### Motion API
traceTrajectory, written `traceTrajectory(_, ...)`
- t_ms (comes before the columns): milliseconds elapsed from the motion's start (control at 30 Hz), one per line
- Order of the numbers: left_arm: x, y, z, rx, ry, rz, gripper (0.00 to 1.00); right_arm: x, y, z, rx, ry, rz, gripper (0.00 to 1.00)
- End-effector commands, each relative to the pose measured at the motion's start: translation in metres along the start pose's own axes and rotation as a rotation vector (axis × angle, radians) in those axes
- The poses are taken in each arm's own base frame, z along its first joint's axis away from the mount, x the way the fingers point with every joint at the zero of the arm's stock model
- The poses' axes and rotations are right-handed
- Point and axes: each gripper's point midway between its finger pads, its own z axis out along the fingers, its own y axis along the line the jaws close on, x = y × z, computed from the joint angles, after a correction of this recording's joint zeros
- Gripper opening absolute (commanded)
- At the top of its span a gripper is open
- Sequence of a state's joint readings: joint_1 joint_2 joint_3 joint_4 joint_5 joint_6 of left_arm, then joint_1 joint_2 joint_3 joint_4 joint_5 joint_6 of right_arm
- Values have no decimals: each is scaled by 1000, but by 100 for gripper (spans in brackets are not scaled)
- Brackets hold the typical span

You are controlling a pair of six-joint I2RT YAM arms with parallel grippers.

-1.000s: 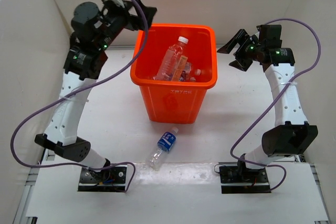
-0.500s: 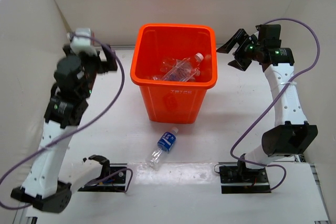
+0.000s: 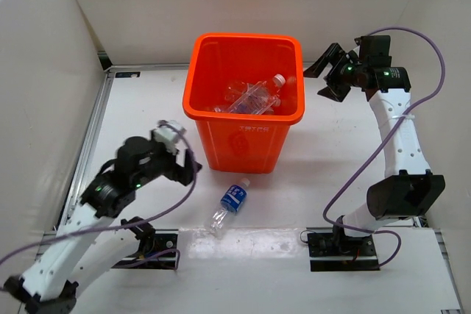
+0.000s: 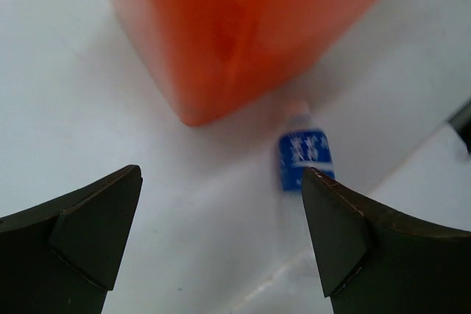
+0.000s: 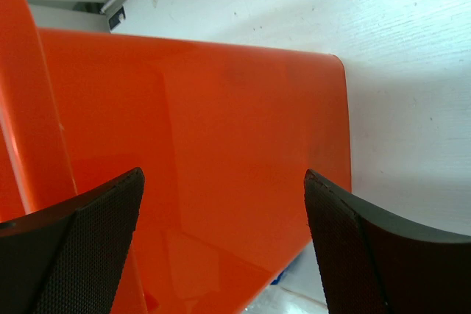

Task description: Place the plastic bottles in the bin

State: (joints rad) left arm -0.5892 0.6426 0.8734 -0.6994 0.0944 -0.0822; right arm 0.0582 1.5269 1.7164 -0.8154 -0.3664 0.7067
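Orange bin (image 3: 243, 141), top view: plastic bottles (image 3: 254, 97) lie inside; one labelled bottle (image 3: 229, 205) lies on the table (image 3: 147, 108) just before it; your left gripper (image 3: 185, 165) hovers near it, right gripper (image 3: 321, 79) beside the rim.
Left wrist: fingers (image 4: 88, 226) spread wide, empty; labelled bottle (image 4: 304, 154) ahead, rightward; likely step: reaching for it; next, shift right and descend; bin wall crowds the cap.
Right wrist: fingers (image 5: 88, 233) wide, empty; bin (image 5: 221, 145) fills your view.

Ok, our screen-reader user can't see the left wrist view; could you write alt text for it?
A blue-labelled plastic bottle lies on the white table close beside the lower corner of the orange bin, slightly blurred and framed by the open left tool.
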Motion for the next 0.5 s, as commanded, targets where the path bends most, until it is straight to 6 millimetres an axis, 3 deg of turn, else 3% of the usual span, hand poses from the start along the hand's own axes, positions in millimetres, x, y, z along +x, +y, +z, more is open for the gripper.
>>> traceTrajectory(0,42,-35,28,147,166,-35,100,14,-1,-6,13,40,-27,90)
traceTrajectory(67,54,-48,50,172,209,-18,100,17,-4,-10,22,40,-27,90)
traceTrajectory(100,51,-47,56,152,209,0,100,18,-7,-11,29,46,-26,90)
traceTrajectory(233,76,-56,84,169,369,7,100,20,-13,-25,40,32,-33,90)
traceTrajectory(467,113,-79,108,228,496,22,100,16,-24,-48,67,1,-24,90)
